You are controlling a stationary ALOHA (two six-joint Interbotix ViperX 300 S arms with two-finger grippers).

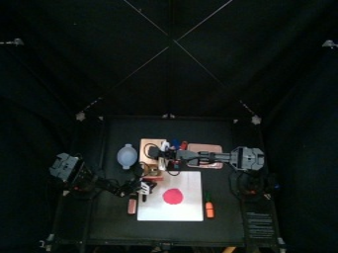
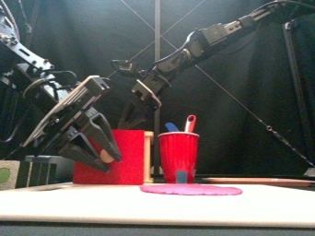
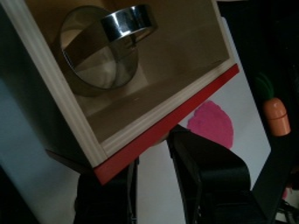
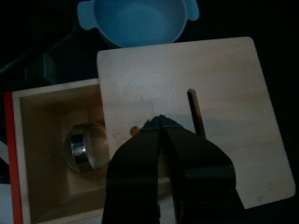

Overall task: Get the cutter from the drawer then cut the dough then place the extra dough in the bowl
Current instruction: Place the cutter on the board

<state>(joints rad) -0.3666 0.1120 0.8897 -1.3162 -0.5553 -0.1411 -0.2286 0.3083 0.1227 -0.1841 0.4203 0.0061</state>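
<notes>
White board (image 1: 188, 184) centre. Wooden box (image 4: 222, 87) at its far edge, drawer (image 3: 152, 83) open, right jaws (image 4: 162, 124) clenched on box top. Left jaws (image 3: 146, 162) released at red drawer front. Bowl (image 4: 135, 19) left of box. Dough (image 1: 173, 197) on board. Cutter (image 3: 126, 22) inside drawer.

Cutter (image 3: 126, 21) in drawer (image 3: 163, 61) (pulled open); dough (image 1: 173, 197) on board (image 1: 193, 183); bowl (image 1: 126, 155) left of box (image 4: 233, 105).

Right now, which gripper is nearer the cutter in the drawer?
Right. The right gripper hangs over the box at its top's edge, just beside the cutter; the left gripper is at the red drawer front, across the drawer from it.
</notes>
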